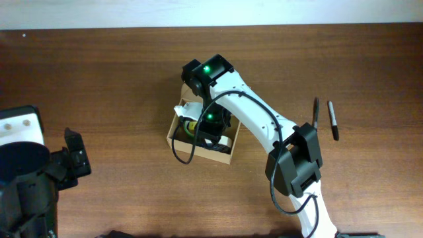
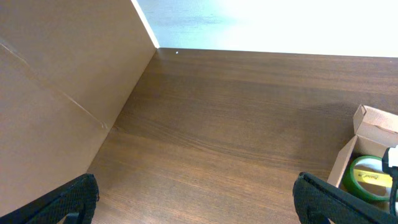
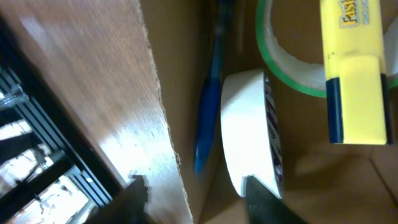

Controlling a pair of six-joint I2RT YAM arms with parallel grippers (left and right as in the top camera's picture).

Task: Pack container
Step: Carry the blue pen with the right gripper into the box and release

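The container (image 1: 173, 129) is a small tan cardboard box at mid-table with its flap open. My right gripper (image 1: 210, 129) is held above it. In the right wrist view its fingers (image 3: 196, 199) are apart, one outside the container's wall (image 3: 171, 74), the other above a white tape roll (image 3: 245, 124). A blue pen (image 3: 208, 118), a green tape roll (image 3: 286, 68) and a yellow highlighter (image 3: 354, 68) lie inside. My left gripper (image 1: 73, 155) is open and empty at the far left (image 2: 199, 199). The left wrist view shows the container (image 2: 367, 124) and the green roll (image 2: 360, 171) at its right edge.
Two black markers (image 1: 316, 111) (image 1: 334, 121) lie on the table to the right of the container. My white left arm is at the left edge. A large brown panel (image 2: 62, 81) fills the left of the left wrist view.
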